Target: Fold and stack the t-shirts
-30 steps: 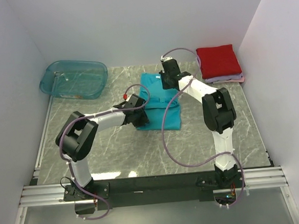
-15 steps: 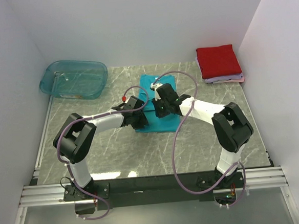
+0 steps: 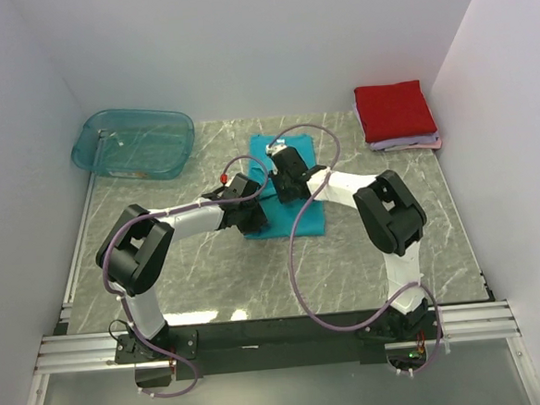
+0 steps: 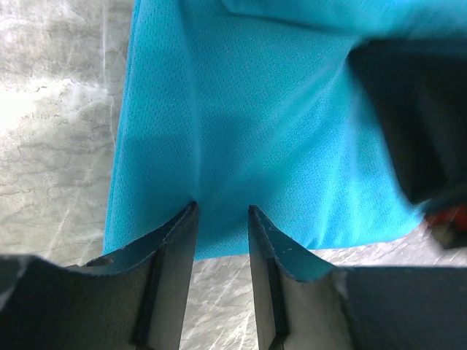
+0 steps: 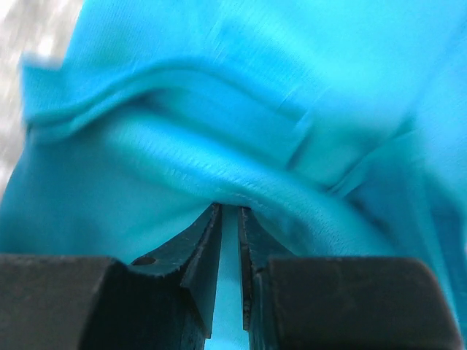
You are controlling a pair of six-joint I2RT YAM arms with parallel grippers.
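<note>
Right gripper (image 5: 230,208) narrow, pinching the teal t-shirt (image 3: 310,220) hem. I've swung it from 1 o'clock back over centre, but the shirt is about as wide as before. Left gripper (image 4: 221,208) half-open, pinning the 7 o'clock edge. Folded stack (image 3: 393,110) waits at 2 o'clock.

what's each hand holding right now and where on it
The right hand pinches a raised fold of the teal mesh cloth t-shirt. The left hand straddles the shirt's edge; whether it grips cannot be told.
</note>
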